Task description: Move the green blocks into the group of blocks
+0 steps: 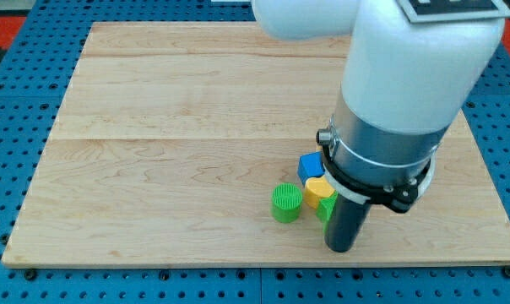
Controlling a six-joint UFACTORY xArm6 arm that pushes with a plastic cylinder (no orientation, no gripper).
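Observation:
A green round block (286, 203) stands on the wooden board (179, 152), toward the view's bottom right. Just to its right is a tight group: a blue block (310, 165), a yellow block (317, 189) below it, and a second green block (326, 207), partly hidden by the rod. My tip (340, 249) rests at the lower right of that group, touching or nearly touching the hidden green block. The arm's white and grey body covers whatever lies further to the view's right of the group.
The board's bottom edge (255, 263) runs close under my tip. A blue pegboard surface (18, 169) surrounds the board. The arm's bulky body (407, 76) fills the view's upper right.

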